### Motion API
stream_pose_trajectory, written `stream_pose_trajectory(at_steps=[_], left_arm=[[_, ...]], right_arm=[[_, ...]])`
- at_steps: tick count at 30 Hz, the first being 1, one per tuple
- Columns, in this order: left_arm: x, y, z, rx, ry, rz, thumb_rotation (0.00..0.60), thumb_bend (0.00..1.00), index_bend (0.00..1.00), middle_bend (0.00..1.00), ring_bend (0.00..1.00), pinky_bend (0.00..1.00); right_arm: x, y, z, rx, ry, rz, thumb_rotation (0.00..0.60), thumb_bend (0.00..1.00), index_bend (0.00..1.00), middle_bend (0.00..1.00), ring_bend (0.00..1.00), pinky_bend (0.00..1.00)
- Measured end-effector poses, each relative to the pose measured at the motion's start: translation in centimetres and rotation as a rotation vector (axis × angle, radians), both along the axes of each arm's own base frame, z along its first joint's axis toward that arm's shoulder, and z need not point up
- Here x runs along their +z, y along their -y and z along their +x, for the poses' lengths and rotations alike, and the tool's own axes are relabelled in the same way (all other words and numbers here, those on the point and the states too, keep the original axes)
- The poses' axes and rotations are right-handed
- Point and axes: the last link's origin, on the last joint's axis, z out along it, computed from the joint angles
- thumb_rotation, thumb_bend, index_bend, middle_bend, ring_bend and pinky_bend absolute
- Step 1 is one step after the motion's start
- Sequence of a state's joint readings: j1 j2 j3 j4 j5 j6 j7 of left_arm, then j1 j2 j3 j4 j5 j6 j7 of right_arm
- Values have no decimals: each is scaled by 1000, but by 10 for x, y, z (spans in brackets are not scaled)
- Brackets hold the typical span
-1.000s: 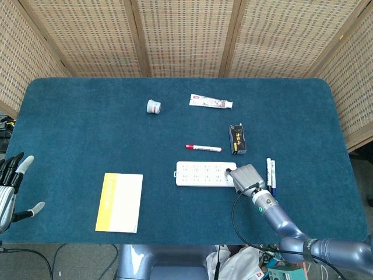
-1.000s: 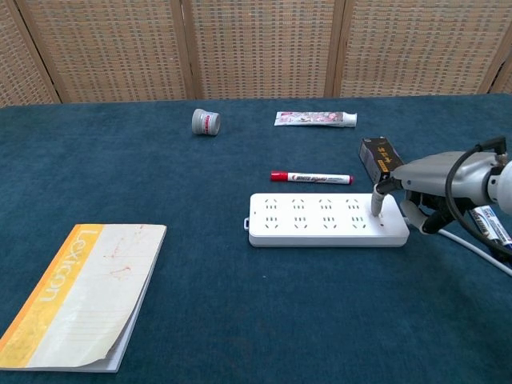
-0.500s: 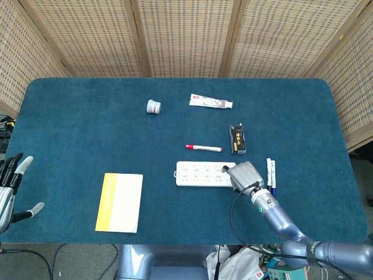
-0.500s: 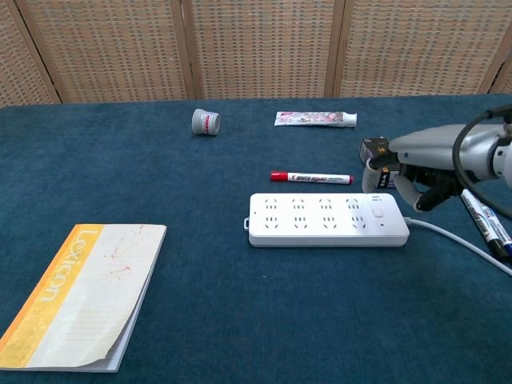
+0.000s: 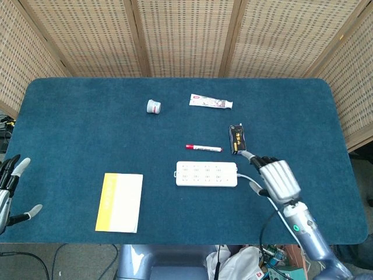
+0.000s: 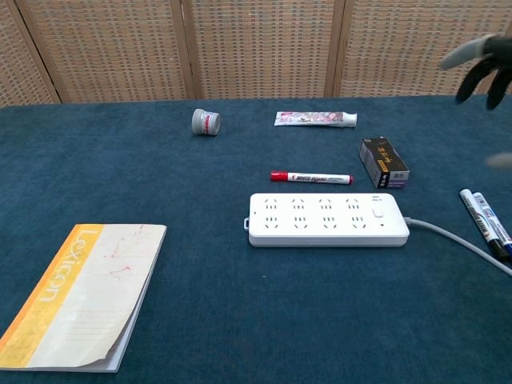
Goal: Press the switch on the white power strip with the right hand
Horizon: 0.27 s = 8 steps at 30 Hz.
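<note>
The white power strip (image 5: 207, 174) (image 6: 326, 219) lies flat near the middle of the blue table, with its switch (image 6: 378, 213) at the right end and a grey cable (image 6: 456, 240) running off to the right. My right hand (image 5: 278, 179) (image 6: 484, 68) hangs raised above the table, right of the strip and apart from it. Its fingers are spread and it holds nothing; it looks blurred in the chest view. At the far left table edge my left hand (image 5: 9, 189) is open and empty.
A yellow-and-white notebook (image 5: 119, 202) lies front left. A red marker (image 6: 310, 177) and a black box (image 6: 384, 162) sit just behind the strip. Two pens (image 6: 484, 220) lie right of it. A toothpaste tube (image 5: 210, 102) and a small jar (image 5: 154, 107) lie further back.
My right hand left the switch end of the power strip, rising up and off to the right with its fingers spreading. The left hand stayed put.
</note>
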<state>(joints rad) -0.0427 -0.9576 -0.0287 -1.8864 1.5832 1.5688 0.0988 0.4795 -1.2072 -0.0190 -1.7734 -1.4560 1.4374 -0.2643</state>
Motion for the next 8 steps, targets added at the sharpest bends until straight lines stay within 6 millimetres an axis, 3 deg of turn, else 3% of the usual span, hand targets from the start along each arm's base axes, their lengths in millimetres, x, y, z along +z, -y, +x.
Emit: stream_pose_trajectory(at_steps=[5, 8], left_arm=[[0, 2, 2, -14, 6, -4, 600, 0, 0, 0, 0, 0], [0, 4, 2, -19, 7, -6, 600, 0, 0, 0, 0, 0]], right_arm=[[21, -36, -44, -33, -27, -121, 600, 0, 0, 0, 0, 0], [26, -50, -57, -55, -39, -165, 600, 0, 0, 0, 0, 0]])
